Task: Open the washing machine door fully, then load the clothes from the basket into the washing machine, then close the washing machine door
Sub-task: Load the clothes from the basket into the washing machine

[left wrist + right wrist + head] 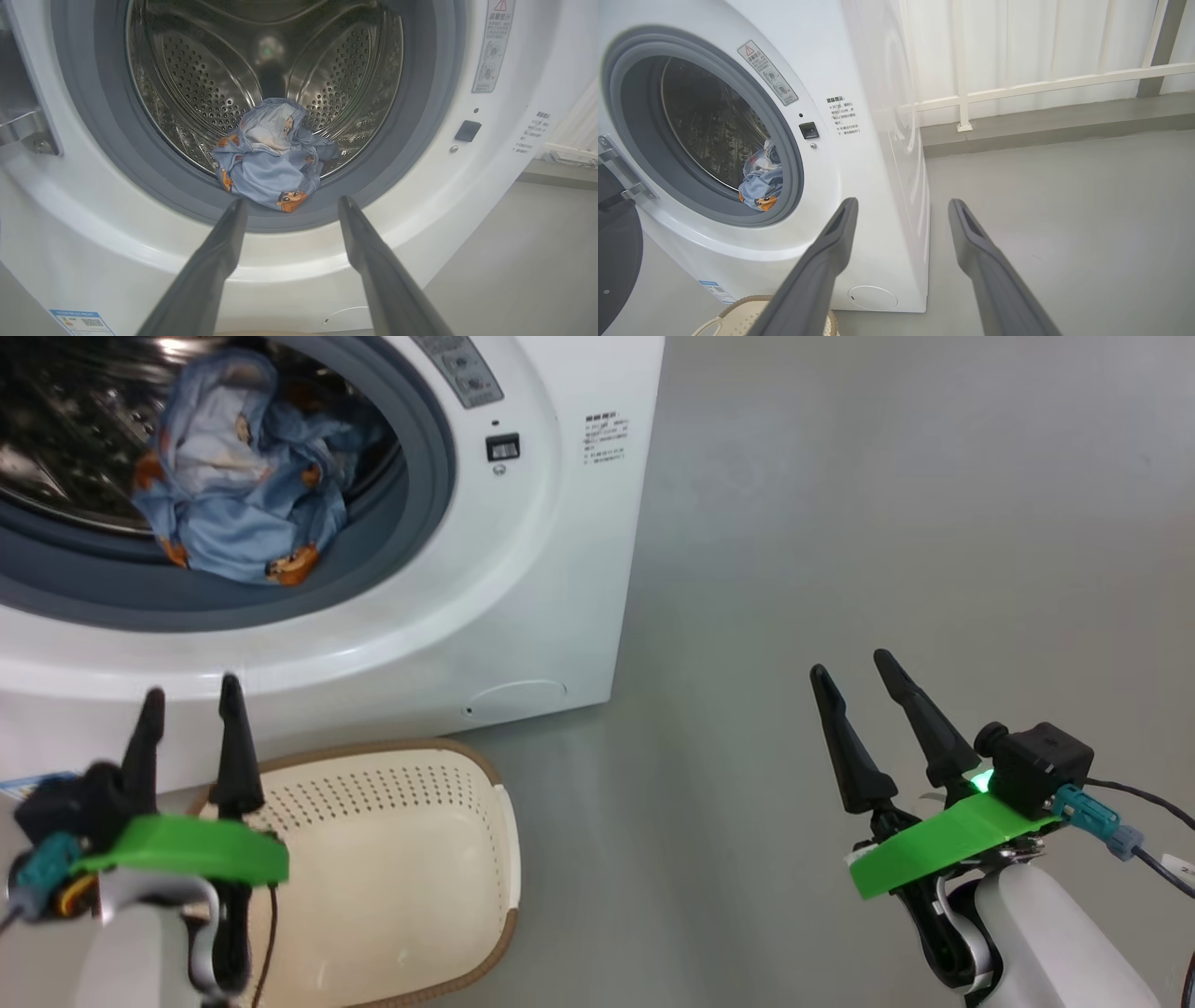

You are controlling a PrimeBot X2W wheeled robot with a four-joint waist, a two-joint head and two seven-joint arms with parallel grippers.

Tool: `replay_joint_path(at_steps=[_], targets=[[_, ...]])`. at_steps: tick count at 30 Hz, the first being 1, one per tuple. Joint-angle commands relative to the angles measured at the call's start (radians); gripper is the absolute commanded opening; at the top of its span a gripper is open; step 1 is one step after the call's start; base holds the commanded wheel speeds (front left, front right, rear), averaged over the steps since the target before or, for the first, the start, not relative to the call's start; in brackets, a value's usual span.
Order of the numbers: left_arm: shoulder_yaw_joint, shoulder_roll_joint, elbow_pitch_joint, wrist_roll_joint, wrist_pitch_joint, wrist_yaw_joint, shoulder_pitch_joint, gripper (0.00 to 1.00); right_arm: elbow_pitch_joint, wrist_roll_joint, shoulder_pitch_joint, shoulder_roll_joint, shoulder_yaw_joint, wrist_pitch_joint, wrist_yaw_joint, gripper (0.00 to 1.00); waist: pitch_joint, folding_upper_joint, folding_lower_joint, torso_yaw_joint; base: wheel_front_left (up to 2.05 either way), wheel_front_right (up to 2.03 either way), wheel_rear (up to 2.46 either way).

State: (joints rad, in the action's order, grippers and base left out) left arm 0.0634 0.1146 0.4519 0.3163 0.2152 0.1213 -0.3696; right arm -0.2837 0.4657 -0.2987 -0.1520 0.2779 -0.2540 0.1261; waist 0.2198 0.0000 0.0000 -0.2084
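Observation:
The white washing machine [551, 569] stands with its mouth uncovered. The light blue clothes [238, 485] lie bunched at the front of the steel drum, partly over the grey seal, also seen as clothes [273, 154] and clothes [761, 184]. A black edge of the washing machine door [616, 252] hangs swung out at the left. The cream basket [392, 877] sits on the floor before the machine, with nothing inside. My left gripper [191, 695] hovers open over the basket's left rim, left gripper [289, 205] pointing at the drum. Off to the right above bare floor, my right gripper [854, 665] is open.
Grey floor [887, 504] spreads to the right of the machine. A white railing [1041, 84] and a low grey step run along the wall behind it. A blue label [81, 322] sticks to the machine's lower left front.

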Motion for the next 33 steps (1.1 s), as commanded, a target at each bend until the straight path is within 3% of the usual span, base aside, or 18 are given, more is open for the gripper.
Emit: replay_joint_path(at_steps=[1,22,33], targets=[[0.020,0.035,-0.001,0.004,-0.005,0.001,-0.057,1.00,0.031,-0.010,-0.021,0.004,0.009,-0.008,0.005,1.00,0.036,0.0000,0.0000,-0.011,0.00,0.00,0.00],[0.012,0.164,0.495,0.003,-0.120,-0.049,-0.648,1.00,0.068,-0.024,-0.086,0.071,0.006,-0.008,0.005,1.00,0.283,0.0000,0.0000,-0.124,0.00,0.00,0.00],[-0.008,0.225,0.688,-0.022,-0.215,-0.136,-0.844,1.00,0.074,-0.026,-0.092,0.091,0.008,-0.008,0.005,1.00,0.329,0.0000,0.0000,-0.173,0.00,0.00,0.00]])
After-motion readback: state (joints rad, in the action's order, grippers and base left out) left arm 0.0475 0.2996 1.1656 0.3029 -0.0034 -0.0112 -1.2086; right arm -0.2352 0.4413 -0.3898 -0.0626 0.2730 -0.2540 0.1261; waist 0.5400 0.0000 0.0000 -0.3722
